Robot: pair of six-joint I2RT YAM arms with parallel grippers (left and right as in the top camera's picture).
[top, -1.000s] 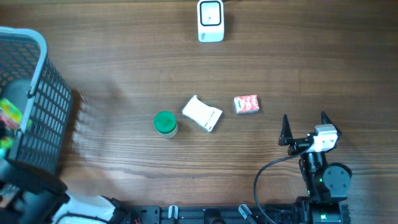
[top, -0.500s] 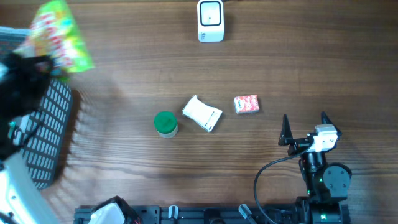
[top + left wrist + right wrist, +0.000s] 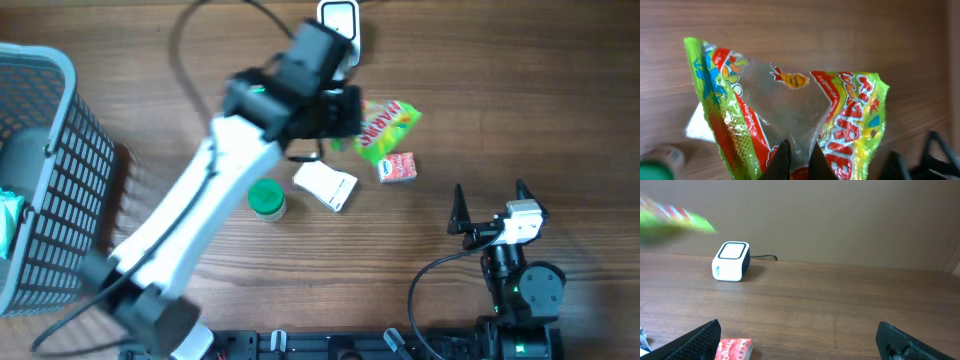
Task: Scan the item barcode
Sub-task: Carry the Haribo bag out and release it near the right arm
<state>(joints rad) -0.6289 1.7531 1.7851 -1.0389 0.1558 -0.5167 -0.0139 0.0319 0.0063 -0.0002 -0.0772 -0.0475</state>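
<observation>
The crinkly green and red sweet bag (image 3: 386, 127) hangs in the air over the bench (image 3: 560, 90), pinched at one edge by the left tool (image 3: 800, 159). That tool's two dark fingers (image 3: 782, 161) are closed tight on the clear middle of the wrapper, and the bag fans out beyond them. From overhead the bag sits just below and to the right of the white scanner (image 3: 340, 14), which stands at the far edge of the bench with its cable running off behind it. The left arm partly covers the scanner in that view. The bag's lower end overlaps the small red packet (image 3: 397, 168) lying flat on the wood underneath it.

To the left of the red packet lies a white packet (image 3: 325, 184), tilted, and just beside that stands a jar with a green lid (image 3: 266, 198). A grey mesh basket (image 3: 55, 160) occupies the far left edge.

The right tool (image 3: 490, 190) is held up near the right front of the bench, well apart from the bag, its fingers spread wide with nothing between them.
</observation>
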